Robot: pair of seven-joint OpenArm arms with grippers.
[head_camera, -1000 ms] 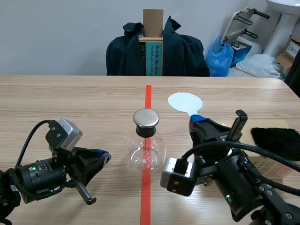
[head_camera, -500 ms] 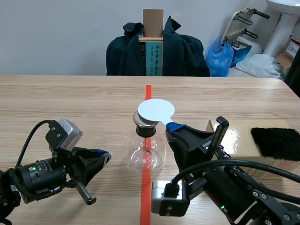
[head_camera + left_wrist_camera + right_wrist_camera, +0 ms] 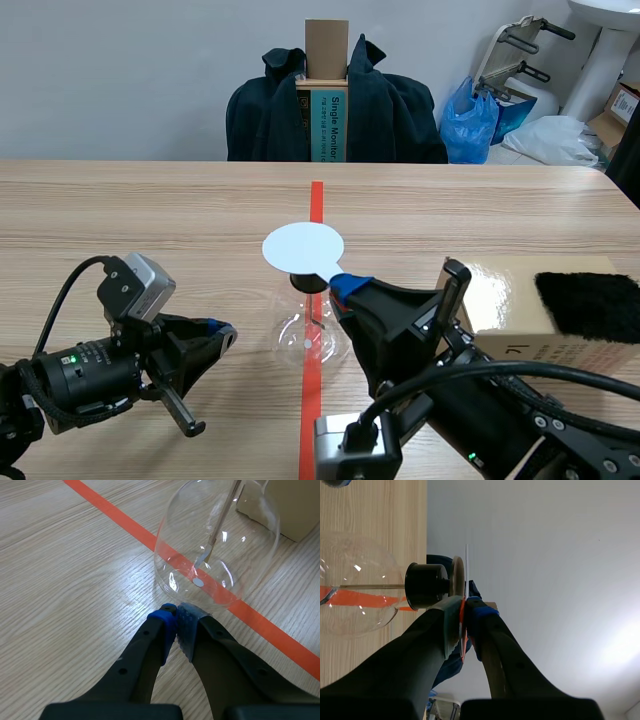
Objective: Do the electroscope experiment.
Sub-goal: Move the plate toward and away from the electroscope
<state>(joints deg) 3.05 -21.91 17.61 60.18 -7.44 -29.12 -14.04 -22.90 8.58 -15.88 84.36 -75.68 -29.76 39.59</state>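
A clear glass flask (image 3: 310, 338) with a black stopper (image 3: 311, 284) stands on the red tape line at the table's middle. My right gripper (image 3: 340, 284) is shut on the stem of a white round disc (image 3: 303, 247), which hovers over the flask's top and hides its metal cap. In the right wrist view the disc (image 3: 466, 565) shows edge-on, right beside the metal cap (image 3: 457, 575) and stopper (image 3: 426, 586). My left gripper (image 3: 215, 335) rests low, left of the flask, shut on nothing (image 3: 176, 617). Just ahead of it, a rod with a foil leaf (image 3: 206, 555) hangs inside the flask (image 3: 250, 545).
A cardboard box (image 3: 505, 300) with a black fur cloth (image 3: 590, 303) on top sits at the right. A chair draped with a dark jacket (image 3: 390, 115) stands beyond the far edge. The red tape line (image 3: 312, 410) runs down the middle.
My right arm has carried the white disc leftward, from the right of the tape line to over the flask's cap. The left arm has not moved.
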